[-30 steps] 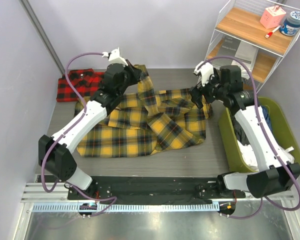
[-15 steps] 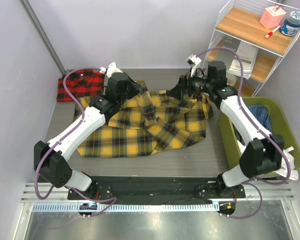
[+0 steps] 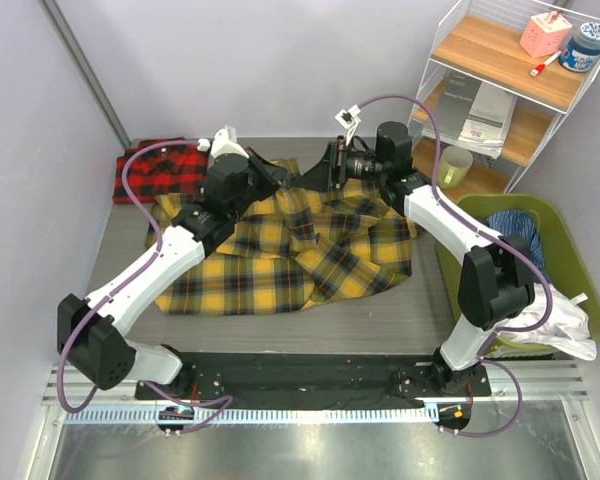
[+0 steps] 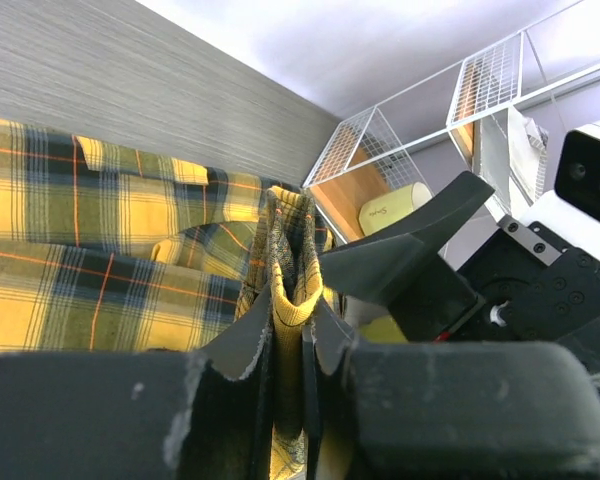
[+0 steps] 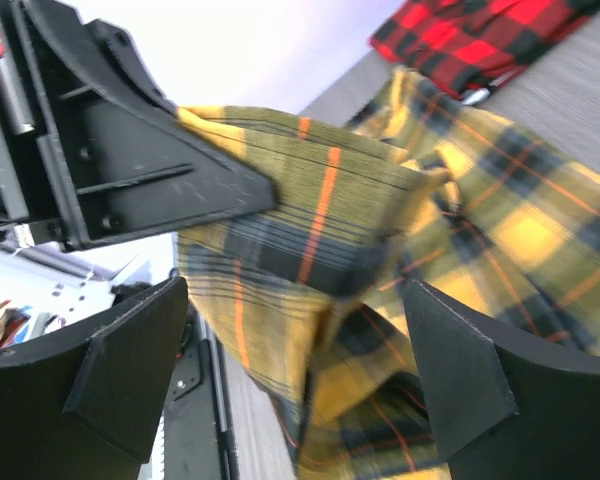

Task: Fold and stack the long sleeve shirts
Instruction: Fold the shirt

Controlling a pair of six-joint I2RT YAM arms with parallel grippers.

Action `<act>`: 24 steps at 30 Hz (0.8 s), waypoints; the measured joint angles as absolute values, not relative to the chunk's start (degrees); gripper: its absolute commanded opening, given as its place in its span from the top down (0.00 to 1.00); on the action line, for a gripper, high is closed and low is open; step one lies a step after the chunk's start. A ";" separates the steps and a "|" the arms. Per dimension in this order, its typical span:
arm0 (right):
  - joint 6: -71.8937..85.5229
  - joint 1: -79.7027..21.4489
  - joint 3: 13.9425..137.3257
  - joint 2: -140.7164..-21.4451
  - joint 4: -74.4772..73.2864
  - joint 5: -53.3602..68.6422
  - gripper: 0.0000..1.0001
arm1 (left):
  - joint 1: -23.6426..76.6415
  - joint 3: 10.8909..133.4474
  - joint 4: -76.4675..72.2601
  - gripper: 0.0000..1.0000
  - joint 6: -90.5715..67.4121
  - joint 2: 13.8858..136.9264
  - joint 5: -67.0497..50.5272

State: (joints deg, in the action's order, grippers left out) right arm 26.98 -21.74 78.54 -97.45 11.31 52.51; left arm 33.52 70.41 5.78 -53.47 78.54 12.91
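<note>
Left claw (image 4: 294,322) pinches yellow shirt (image 4: 80,225) (plaid).

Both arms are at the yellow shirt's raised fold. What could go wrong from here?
The open right end effector straddles the fold right beside the left end effector; closing could strike it. The left one pinches only a narrow ridge of the yellow shirt, which might slip out. The cloth is bunched there, so the right may catch extra layers.
</note>
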 measured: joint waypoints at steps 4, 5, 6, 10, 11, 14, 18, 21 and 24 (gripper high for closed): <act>27.83 -23.24 78.54 -97.93 12.73 53.58 0.44 | 33.52 70.06 5.06 0.86 -53.43 78.37 12.91; 27.55 -23.57 78.67 -98.06 12.51 53.78 0.48 | 33.52 69.91 4.89 0.85 -53.41 78.24 12.91; 27.29 -23.79 79.11 -98.37 11.92 54.02 0.57 | 33.52 69.80 4.78 0.85 -53.41 78.08 12.91; 26.98 -24.23 80.29 -99.39 11.25 54.72 0.90 | 33.52 68.97 4.08 0.86 -53.41 76.84 12.84; 26.87 -24.27 80.34 -99.42 11.18 55.05 0.99 | 33.52 68.79 4.01 0.86 -53.41 76.47 12.82; 26.89 -24.38 81.43 -99.42 10.70 56.34 0.99 | 33.52 68.23 3.49 0.59 -53.41 75.55 12.69; 21.32 -24.38 84.16 -99.37 5.58 57.41 0.99 | 32.64 67.77 3.66 0.00 -49.15 73.84 11.18; 11.05 -24.51 86.65 -98.87 -3.14 57.47 0.99 | 28.75 67.64 6.13 0.00 -40.45 70.15 4.67; -5.34 -25.23 89.62 -97.45 -17.50 56.93 0.99 | 21.47 69.45 13.54 0.00 -26.06 64.86 -5.52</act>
